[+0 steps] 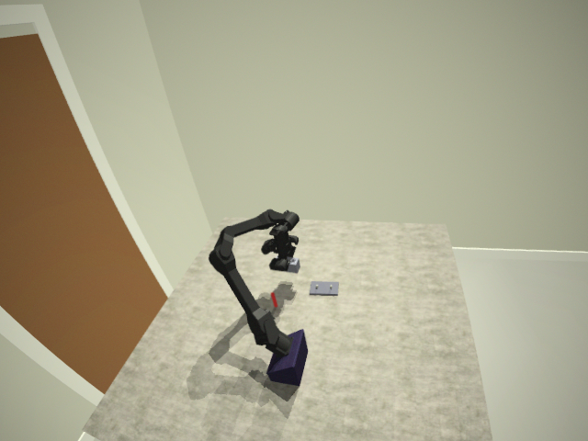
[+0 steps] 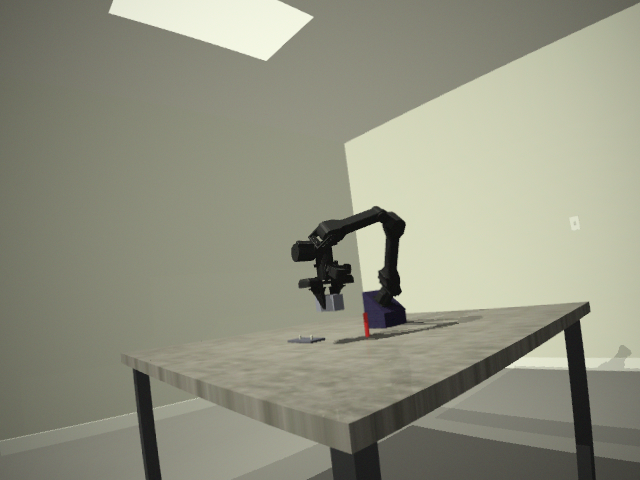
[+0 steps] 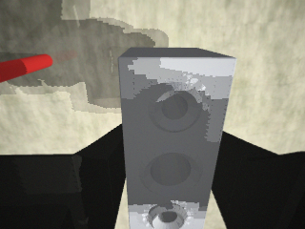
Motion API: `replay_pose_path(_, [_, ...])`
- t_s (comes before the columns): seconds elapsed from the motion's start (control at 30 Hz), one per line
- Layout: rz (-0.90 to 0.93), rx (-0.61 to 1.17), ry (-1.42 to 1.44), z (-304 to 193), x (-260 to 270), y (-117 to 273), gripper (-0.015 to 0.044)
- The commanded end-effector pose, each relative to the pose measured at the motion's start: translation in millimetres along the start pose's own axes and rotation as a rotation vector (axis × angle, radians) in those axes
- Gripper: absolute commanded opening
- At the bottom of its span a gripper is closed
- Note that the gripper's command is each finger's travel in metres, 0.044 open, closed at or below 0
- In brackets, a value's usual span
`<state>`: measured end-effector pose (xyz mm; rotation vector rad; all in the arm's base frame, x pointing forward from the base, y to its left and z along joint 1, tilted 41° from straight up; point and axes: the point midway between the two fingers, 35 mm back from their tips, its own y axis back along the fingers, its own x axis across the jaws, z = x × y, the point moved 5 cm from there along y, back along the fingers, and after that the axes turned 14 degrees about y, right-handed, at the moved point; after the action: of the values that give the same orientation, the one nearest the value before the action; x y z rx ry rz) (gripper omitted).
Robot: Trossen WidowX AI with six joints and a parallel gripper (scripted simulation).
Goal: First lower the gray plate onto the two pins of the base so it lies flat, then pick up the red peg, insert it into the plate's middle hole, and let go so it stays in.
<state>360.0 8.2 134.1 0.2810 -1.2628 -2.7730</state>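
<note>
Three holes: they run in a row along the upper face of the plate [image 1: 294, 265] [image 2: 330, 302] [image 3: 167, 143].
Plate: up in the air above the table [image 1: 379, 322] [image 2: 289, 372] [image 3: 267, 72], left of and beyond the base [image 1: 323, 291] [image 2: 305, 340] in the top view.
Handling: probably stiff, fairly light, perhaps a little slippery on its smooth sides; best held across the long sides, near the middle.
Gripper [image 1: 287, 266] [image 2: 329, 300] [image 3: 162, 127]: part-way open, fingers pressed on the plate's two long sides.
Pins [image 1: 331, 287] [image 2: 311, 337]: bare, awaiting the plate; a skewed descent could jam it.
Peg [image 1: 274, 299] [image 2: 366, 324] [image 3: 26, 68]: upright on the table, left of the base in the top view.
</note>
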Motion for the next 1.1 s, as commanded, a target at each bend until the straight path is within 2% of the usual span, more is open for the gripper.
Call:
replay_pose_path(0.0, [0.001,0.002,0.006,0,1,13,0.0])
replay_pose_path(0.27, [0.001,0.0,0.006,1,4,31,0.0])
replay_pose_path(1.07, [0.0,0.004,0.046,-67,7,-4,0.0])
